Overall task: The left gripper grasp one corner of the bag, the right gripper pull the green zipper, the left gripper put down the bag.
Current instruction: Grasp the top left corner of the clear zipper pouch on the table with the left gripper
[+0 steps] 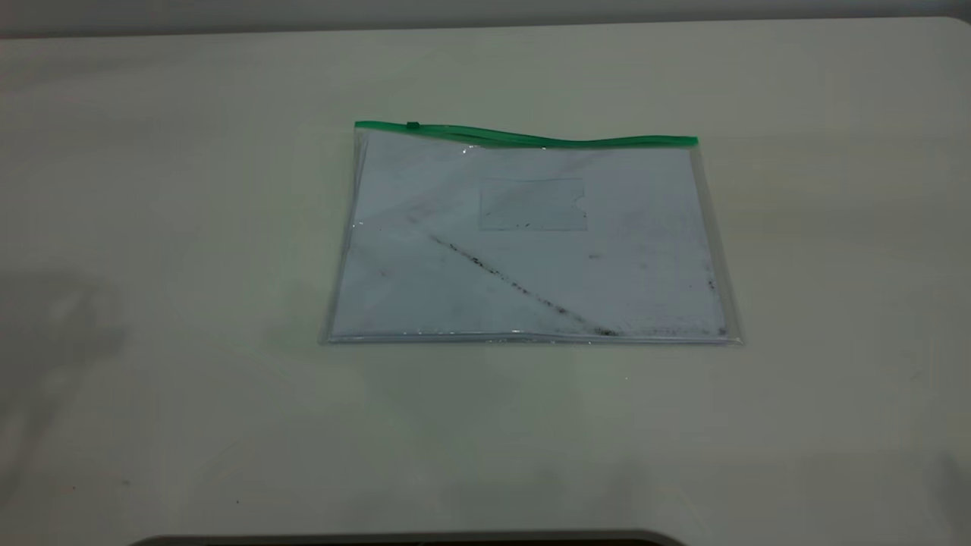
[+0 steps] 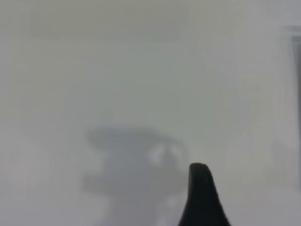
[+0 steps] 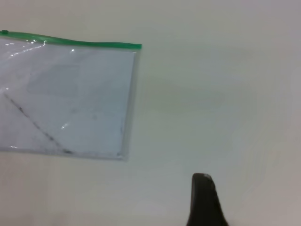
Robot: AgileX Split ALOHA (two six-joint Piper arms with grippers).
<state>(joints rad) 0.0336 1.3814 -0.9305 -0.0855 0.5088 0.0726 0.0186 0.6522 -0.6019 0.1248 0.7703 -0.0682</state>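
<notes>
The bag [image 1: 531, 250] lies flat in the middle of the table, clear with white paper, a dark diagonal smudge and a small card pocket [image 1: 532, 203]. The green zipper [image 1: 531, 138] runs along its far edge, with the slider tab [image 1: 412, 125] near the left end. The bag's right part [image 3: 70, 94] and zipper [image 3: 75, 42] also show in the right wrist view. Neither gripper is in the exterior view. The left gripper [image 2: 200, 197] hangs above bare table, away from the bag. The right gripper [image 3: 203, 200] is off the bag's right near corner, apart from it.
The pale table [image 1: 152, 227] stretches around the bag on all sides. Its far edge [image 1: 485, 26] meets a wall and a dark rim [image 1: 410, 538] lies at the near edge. A faint arm shadow [image 1: 53, 334] falls at the left.
</notes>
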